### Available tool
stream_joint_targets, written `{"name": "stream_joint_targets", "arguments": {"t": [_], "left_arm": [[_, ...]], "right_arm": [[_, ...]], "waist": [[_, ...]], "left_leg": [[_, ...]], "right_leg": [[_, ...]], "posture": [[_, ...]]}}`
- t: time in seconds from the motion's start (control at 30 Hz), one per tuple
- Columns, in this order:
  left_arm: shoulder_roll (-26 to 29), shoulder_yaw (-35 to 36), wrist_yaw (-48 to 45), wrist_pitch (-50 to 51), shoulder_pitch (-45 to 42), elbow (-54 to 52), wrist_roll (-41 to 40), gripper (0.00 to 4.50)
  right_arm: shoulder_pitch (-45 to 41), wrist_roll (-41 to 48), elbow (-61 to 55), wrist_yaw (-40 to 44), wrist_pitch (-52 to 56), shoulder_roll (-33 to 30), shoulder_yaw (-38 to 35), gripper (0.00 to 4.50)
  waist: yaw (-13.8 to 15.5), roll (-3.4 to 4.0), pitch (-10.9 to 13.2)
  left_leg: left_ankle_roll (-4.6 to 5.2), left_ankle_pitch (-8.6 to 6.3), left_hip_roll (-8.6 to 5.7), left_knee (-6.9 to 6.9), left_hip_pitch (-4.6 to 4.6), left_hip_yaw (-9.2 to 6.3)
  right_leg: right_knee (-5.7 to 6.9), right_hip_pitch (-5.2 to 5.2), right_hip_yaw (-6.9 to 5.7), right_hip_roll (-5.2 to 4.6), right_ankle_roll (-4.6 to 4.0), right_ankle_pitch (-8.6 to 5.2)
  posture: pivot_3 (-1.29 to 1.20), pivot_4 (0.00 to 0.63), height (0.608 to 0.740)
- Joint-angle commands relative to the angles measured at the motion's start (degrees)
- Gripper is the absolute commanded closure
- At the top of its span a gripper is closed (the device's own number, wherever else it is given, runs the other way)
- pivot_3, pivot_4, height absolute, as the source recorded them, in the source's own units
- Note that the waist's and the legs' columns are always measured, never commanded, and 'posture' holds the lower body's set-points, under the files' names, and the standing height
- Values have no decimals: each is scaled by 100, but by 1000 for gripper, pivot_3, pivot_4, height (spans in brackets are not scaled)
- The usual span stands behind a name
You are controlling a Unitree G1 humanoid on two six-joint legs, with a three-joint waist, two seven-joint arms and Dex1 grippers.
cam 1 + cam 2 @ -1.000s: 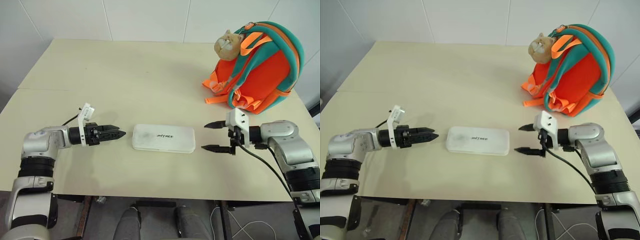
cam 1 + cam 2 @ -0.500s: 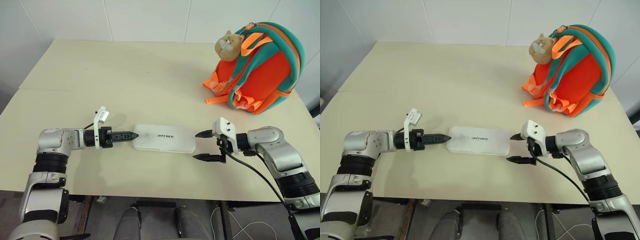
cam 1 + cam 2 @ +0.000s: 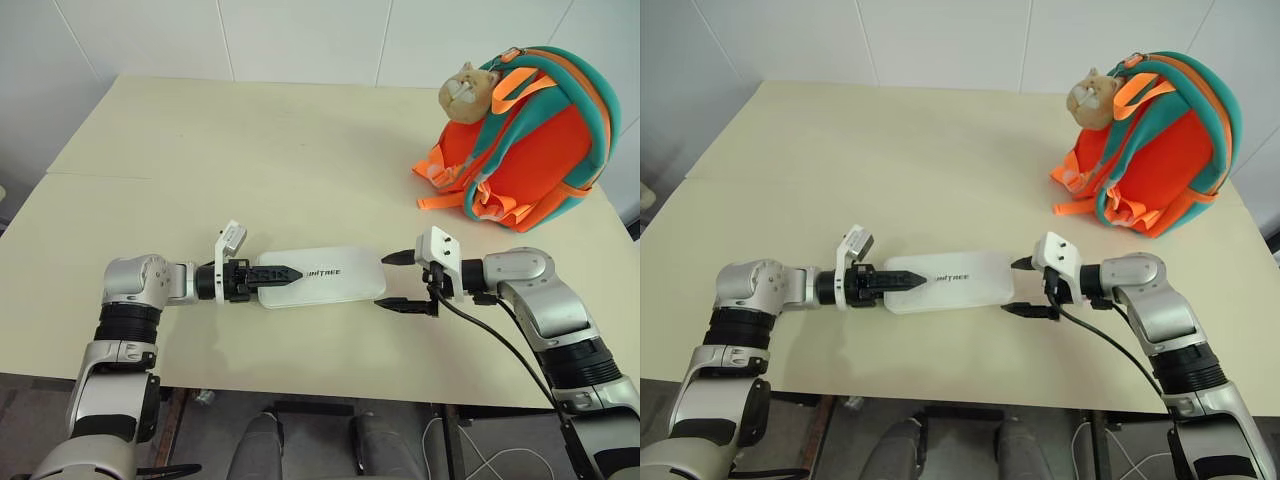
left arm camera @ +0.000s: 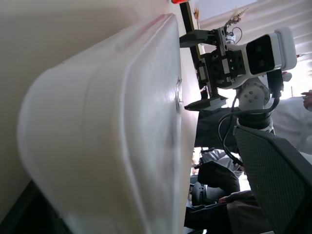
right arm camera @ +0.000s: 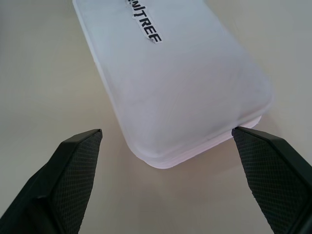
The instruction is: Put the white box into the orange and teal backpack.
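the white box [image 3: 318,277] lies flat on the near part of the cream table [image 3: 250,150], lettering up. the left gripper [image 3: 283,272] reaches over the box's left end, jaws wide, one finger held above its top. the right gripper [image 3: 393,281] sits at the box's right end — fingers spread, tips at either corner, not closed on it. far right, well apart, the orange and teal backpack [image 3: 530,140] stands upright — a tan plush cat charm [image 3: 466,92] at its top.
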Motion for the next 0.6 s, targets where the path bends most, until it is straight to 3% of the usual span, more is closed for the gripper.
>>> {"name": "stream_joint_targets", "arguments": {"t": [0.03, 0.33, 0.4, 0.6], "left_arm": [[-87, 68, 183, -15, -25, 163, -10, 43], [-348, 691, 502, 228, -99, 241, -364, 2809], [-401, 858, 612, 303, -129, 206, -457, 3245], [-489, 1449, 1284, -125, -239, 156, -376, 3276]], "right_arm": [[130, -21, -118, -54, -151, -33, -45, 0], [502, 129, -558, -340, 118, -74, -298, 0], [565, 226, -685, -493, 241, -65, -455, 0], [377, 832, -1218, -1517, 1309, -18, -1554, 0]], "waist": [[2, 0, 0], [0, -1, 0], [-2, -1, 0], [-5, -1, 1]], "left_leg": [[0, 0, 0, 0, 0, 0], [0, 0, 1, -2, -3, -1], [0, 0, 1, -3, -3, 0], [-2, 0, 1, -1, -3, -2]], "right_leg": [[0, 1, 0, 0, 0, 0], [-1, -5, -1, 1, 0, 0], [-1, -5, 0, 0, 0, 0], [3, -5, 1, 1, 0, 1]], "posture": [[0, 150, 740], [0, 150, 740], [0, 150, 740], [0, 150, 740]]}}
